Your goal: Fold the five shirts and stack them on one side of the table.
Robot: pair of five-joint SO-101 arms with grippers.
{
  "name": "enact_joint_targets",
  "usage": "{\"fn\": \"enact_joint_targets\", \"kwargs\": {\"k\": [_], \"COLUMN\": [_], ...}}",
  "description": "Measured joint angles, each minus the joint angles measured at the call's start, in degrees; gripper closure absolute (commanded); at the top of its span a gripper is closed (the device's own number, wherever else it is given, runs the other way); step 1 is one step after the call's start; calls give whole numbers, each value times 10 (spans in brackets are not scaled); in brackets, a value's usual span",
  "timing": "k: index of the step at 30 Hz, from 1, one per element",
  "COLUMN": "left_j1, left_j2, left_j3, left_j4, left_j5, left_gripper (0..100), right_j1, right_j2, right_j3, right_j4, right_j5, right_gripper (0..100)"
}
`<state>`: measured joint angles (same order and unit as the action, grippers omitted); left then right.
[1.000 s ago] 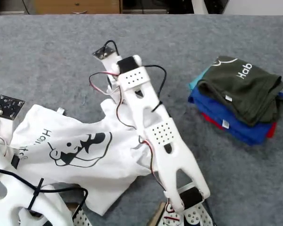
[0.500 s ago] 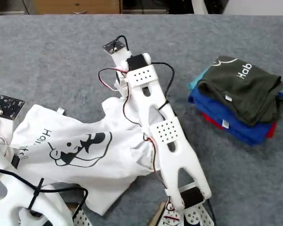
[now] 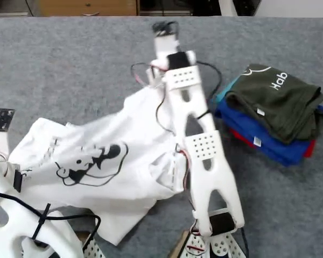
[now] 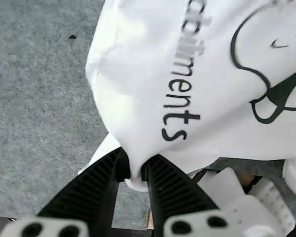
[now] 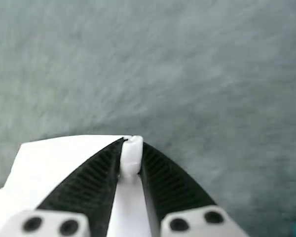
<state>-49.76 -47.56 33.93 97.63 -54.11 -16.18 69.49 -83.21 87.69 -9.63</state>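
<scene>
A white shirt (image 3: 113, 161) with a black drawing lies spread over the table's front left. My right gripper (image 5: 131, 148) is shut on a fold of the white shirt (image 5: 64, 163), holding its far corner up near the table's back middle, where the right arm (image 3: 196, 123) stretches out. At the shirt's left edge my left gripper (image 4: 134, 170) is shut on the white shirt (image 4: 187, 74) just below its black lettering. A stack of folded shirts (image 3: 272, 115) sits at the right, dark olive on top, blue and red beneath.
Grey carpet-like cloth (image 3: 70, 59) covers the table, bare at the back left and front right. The left arm's white body (image 3: 21, 236) and cables fill the front left corner. A wooden cabinet (image 3: 86, 6) stands behind the table.
The right arm has swung toward the back right with the shirt's corner in its gripper, stretching the shirt out flatter. The left gripper has turned slightly in place with its edge.
</scene>
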Motion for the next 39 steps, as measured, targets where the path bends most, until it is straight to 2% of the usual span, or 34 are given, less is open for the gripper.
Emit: {"fn": "enact_joint_targets", "kwargs": {"k": [3,10,14,17,29,34,39], "left_j1": [0,1,1,25,210,226,244], "left_j2": [7,117,209,284,620,788,950], "left_j3": [0,-38,-136,-226,-595,-756,-895], "left_j4": [0,24,25,25,25,25,25], "left_j5": [26,66,146,219,603,692,734], "left_gripper": [969,809,800,799,803,803,803], "right_j1": [31,53,48,33,16,15,15], "right_j2": [-20,-29,-29,-28,31,34,34], "right_j3": [0,1,1,1,1,1,1], "right_j4": [-18,-28,-18,-18,-29,-30,-30], "right_j5": [-18,-12,12,25,31,47,48], "right_gripper": [994,994,994,994,994,994,994]}}
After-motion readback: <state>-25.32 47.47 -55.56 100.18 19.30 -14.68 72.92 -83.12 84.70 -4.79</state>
